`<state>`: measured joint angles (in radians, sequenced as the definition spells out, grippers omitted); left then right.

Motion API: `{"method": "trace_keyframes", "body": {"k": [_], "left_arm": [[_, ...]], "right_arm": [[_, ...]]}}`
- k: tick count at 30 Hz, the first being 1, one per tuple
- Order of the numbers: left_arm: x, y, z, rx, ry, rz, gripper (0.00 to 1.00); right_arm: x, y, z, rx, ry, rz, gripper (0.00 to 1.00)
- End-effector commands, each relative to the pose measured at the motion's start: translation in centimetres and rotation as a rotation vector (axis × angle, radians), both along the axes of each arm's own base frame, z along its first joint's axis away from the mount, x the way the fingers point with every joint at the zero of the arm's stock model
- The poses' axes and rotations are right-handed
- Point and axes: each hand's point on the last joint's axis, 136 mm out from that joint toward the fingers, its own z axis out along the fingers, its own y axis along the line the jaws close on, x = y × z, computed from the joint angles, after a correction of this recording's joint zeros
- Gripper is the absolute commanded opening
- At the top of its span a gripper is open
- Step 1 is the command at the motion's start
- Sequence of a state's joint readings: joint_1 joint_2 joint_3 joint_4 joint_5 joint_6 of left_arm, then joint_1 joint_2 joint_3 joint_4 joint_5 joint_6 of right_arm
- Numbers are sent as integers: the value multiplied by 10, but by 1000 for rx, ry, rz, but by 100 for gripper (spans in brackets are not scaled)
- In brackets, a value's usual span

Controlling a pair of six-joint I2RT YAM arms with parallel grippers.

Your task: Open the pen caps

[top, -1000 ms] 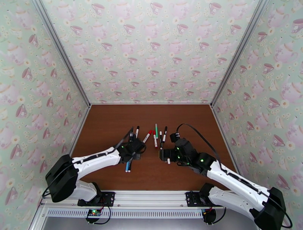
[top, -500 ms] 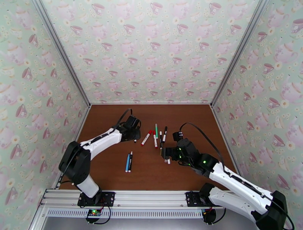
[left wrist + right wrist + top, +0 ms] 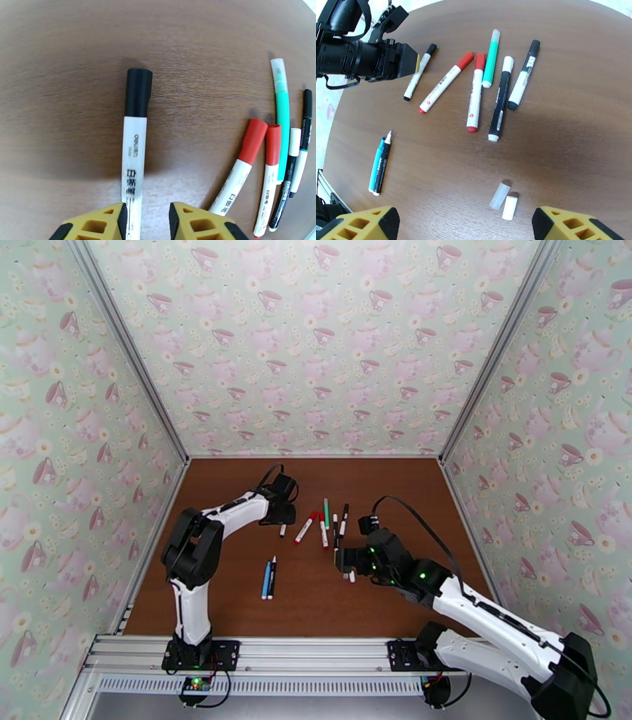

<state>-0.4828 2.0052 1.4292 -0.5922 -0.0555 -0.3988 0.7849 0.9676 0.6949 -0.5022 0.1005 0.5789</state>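
Swinging away from the blue pen (image 3: 376, 170) and thin black pen (image 3: 383, 164) at 8 o'clock, the left arm has reached out to 10 o'clock. The right pincer (image 3: 464, 221) has hardly shifted. It hangs with jaws wide apart over a clear cap (image 3: 499, 194) and a white cap (image 3: 510, 206), which lie loose and touching at 4 o'clock.

That near pair of pens shows bare tips, so two look done. Six others are still capped.

Farther out, the left pincer (image 3: 146, 218) straddles the white barrel of a black-capped pen (image 3: 134, 150). Its jaws are narrowly apart, one side at the barrel and the other short of it, so nothing is clamped yet. Five more capped pens (image 3: 475, 92) lie at 12 to 1 o'clock, the nearest red one just beside.

Bare table (image 3: 237, 477) runs beyond toward the back wall, giving room to pull a cap off. The left elbow sits farther from the side wall (image 3: 79, 477).
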Motion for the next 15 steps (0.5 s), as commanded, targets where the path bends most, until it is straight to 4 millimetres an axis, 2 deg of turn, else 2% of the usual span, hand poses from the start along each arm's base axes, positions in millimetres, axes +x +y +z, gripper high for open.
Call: {"method": "trace_keyframes", "body": {"k": [1, 15], "left_arm": [[7, 1, -5, 3, 14, -6, 33], [14, 6, -28, 60, 42, -13, 28]], "right_arm": [[6, 7, 13, 34, -15, 1, 95], [3, 3, 7, 25, -2, -10, 95]]}}
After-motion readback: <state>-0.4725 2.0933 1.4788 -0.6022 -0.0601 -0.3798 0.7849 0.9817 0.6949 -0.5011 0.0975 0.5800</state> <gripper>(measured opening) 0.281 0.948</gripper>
